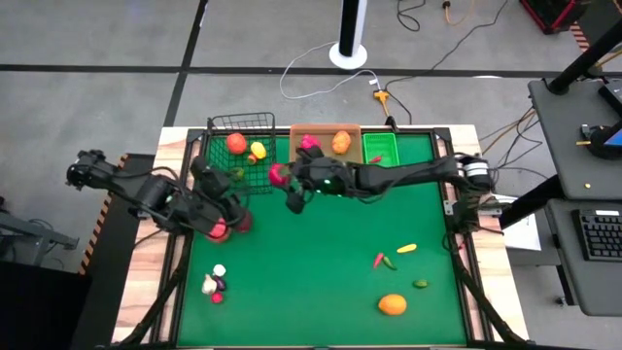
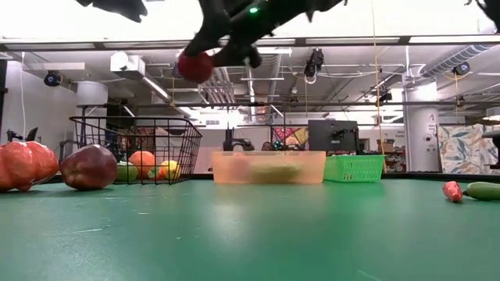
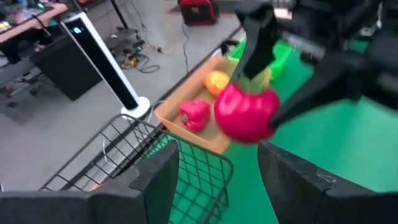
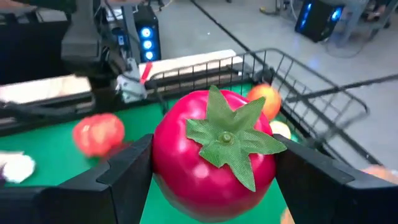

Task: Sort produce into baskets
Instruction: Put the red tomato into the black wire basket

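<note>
Fingers of the right gripper (image 4: pixel 211 171) are clamped on a red tomato (image 4: pixel 214 152), one dark pad on each flank, green leaf-cap facing the wrist cam. Tomato is round, so no long axis to align; what counts is where it hangs vs. the containers. High view: right arm reaches from the right edge across the far half of the table, w/ the tomato (image 1: pixel 279 174) lifted off the green mat, just near of the gap between the wire basket (image 1: pixel 216 124) and the tan tray (image 1: pixel 297 130). Basket lies to the far-left of the fruit, tray to the far-right; which one is meant cannot be told, but the wrist cam looks onto the basket's rim w/ a peach-like piece and a yellow piece inside, so a short carry far-left looks likely. Low view confirms height: tomato (image 2: pixel 195 66) rides well above the basket's top wire, i.e. clearance seems enough for a straight drop. Left gripper (image 1: pixel 222 216) sits high on the left of the mat, fingers apart w/ nothing seen between them, near two red pieces (image 1: pixel 218 230); its wrist cam looks past its own fingers at the held tomato (image 3: pixel 247 112), tray beyond. Left arm is the nearer one to the basket, so risk = the two arms crowding at that corner. Green bin (image 1: pixel 380 149) stands just right of the tray, close beside it. Rest of the produce lies loose on the near mat: an orange (image 1: pixel 393 304), chillies, a small cluster near-left.
</note>
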You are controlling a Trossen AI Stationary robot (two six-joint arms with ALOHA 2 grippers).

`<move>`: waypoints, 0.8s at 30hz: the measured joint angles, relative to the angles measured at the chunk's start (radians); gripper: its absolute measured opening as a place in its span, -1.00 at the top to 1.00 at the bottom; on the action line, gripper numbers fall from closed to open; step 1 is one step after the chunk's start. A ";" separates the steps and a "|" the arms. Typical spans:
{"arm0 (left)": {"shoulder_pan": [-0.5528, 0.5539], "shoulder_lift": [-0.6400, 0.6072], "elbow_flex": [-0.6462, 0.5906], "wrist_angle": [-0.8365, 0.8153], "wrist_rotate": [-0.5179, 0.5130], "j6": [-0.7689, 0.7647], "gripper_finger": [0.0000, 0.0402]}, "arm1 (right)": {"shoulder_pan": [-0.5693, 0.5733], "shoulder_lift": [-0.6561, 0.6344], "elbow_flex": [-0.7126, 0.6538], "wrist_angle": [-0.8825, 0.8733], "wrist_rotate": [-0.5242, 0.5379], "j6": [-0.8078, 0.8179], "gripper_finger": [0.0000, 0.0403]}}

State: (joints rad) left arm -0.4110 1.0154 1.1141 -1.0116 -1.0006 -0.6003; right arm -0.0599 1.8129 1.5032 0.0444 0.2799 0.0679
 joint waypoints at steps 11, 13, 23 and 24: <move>0.000 -0.090 -0.008 -0.007 -0.014 -0.012 0.00 | -0.045 0.231 0.242 -0.028 0.000 -0.050 -0.42; 0.000 -0.092 -0.014 -0.008 -0.013 -0.012 0.00 | -0.050 0.255 0.261 -0.032 0.000 -0.056 -0.42; 0.000 -0.078 -0.043 -0.009 -0.011 -0.037 0.00 | -0.062 0.298 0.291 -0.077 0.000 -0.062 -0.46; 0.000 -0.074 -0.043 -0.009 -0.011 -0.038 0.00 | -0.062 0.298 0.291 -0.085 0.000 -0.061 -0.48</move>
State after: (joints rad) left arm -0.4107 0.9416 1.0710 -1.0210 -1.0115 -0.6380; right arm -0.1215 2.1113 1.7947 -0.0401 0.2798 0.0067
